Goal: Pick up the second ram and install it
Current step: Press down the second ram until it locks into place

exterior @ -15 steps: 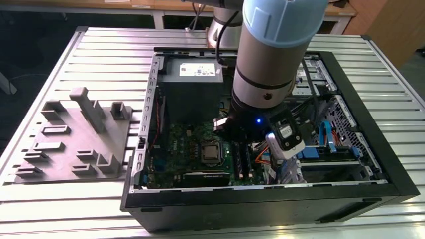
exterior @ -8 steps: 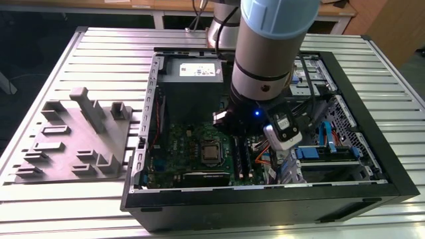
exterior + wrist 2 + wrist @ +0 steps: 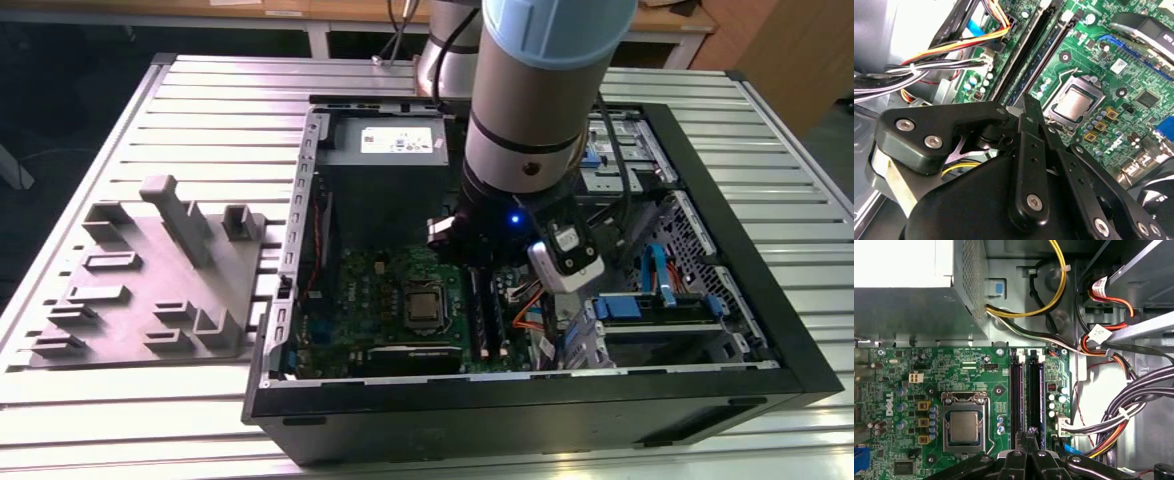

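My pincer [image 3: 1030,432] has its fingers [image 3: 1026,112] pressed together, tips just above the two long dark slots [image 3: 1016,400] on the green board [image 3: 387,290]. In the first wrist view the tips sit over the gap between the two slots, a little nearer the one on the cable side. I cannot tell the ram from the rails: both slots read as dark strips, and I cannot tell whether a stick is seated in a slot; none is held between my fingers.

Just beside the slots, on the other side, lies the square socket [image 3: 964,427] with its metal lid. A bundle of cables [image 3: 1124,415] runs close past the slots.

In the exterior view my arm [image 3: 541,110] comes down from the upper middle into the open case [image 3: 534,400] and hides the slots' far end. The grey supply box [image 3: 387,140] sits above the board. At the left of that view a grey holder [image 3: 147,280] rests on the ribbed counter [image 3: 200,110], close beside the case.
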Controlling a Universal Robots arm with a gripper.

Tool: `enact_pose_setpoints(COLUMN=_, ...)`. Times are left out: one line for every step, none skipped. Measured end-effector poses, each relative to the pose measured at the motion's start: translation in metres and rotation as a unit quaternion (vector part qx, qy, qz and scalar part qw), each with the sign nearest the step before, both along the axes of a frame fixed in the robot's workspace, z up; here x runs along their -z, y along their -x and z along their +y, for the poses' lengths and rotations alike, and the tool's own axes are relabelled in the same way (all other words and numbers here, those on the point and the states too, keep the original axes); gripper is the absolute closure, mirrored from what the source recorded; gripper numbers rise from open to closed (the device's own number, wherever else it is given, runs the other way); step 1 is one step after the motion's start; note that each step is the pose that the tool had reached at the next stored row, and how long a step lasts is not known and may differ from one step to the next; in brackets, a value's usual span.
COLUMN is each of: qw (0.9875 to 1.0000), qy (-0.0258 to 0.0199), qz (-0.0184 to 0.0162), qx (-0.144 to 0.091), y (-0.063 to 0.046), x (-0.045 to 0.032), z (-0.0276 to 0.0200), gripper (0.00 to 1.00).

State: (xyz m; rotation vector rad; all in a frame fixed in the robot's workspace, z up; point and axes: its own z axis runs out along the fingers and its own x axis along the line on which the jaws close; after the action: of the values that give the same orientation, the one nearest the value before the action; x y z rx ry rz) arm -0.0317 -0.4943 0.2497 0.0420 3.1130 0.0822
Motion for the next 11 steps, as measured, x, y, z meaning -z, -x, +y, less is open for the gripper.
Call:
enact_pose_setpoints(qw=1.0, qy=0.0, qz=0.0, qx=0.0, y=0.0, x=-0.0008, z=0.0001, gripper=0.9)
enact_pose_setpoints(qw=1.0, qy=-0.0001, qz=-0.0001, qx=0.0, y=0.0, x=-0.0015, z=0.0001, gripper=0.9)
enact_pose_setpoints(qw=1.0, qy=-0.0002, qz=-0.0001, qx=0.0, y=0.0, x=-0.0015, z=0.0001, gripper=0.9)
enact_pose_setpoints(qw=1.0, qy=-0.0003, qz=-0.0001, qx=0.0, y=0.0, x=-0.0015, z=0.0002, gripper=0.9)
enact_pose_setpoints(qw=1.0, qy=-0.0003, qz=-0.0001, qx=0.0, y=0.0, x=-0.0016, z=0.0001, gripper=0.9)
enact_pose_setpoints(qw=1.0, qy=-0.0002, qz=-0.0001, qx=0.0, y=0.0, x=-0.0018, z=0.0001, gripper=0.9)
enact_pose_setpoints(qw=1.0, qy=-0.0001, qz=-0.0001, qx=0.0, y=0.0, x=-0.0019, z=0.0001, gripper=0.9)
enact_pose_setpoints(qw=1.0, qy=-0.0002, qz=-0.0001, qx=0.0, y=0.0, x=-0.0019, z=0.0002, gripper=0.9)
enact_pose_setpoints(qw=1.0, qy=-0.0002, qz=-0.0001, qx=0.0, y=0.0, x=-0.002, z=0.0001, gripper=0.9)
enact_pose_setpoints(qw=1.0, qy=-0.0001, qz=0.0, qx=0.0, y=0.0, x=-0.0024, z=0.0002, gripper=0.9)
enact_pose_setpoints(qw=1.0, qy=-0.0002, qz=-0.0001, qx=0.0, y=0.0, x=-0.0027, z=0.0002, gripper=0.9)
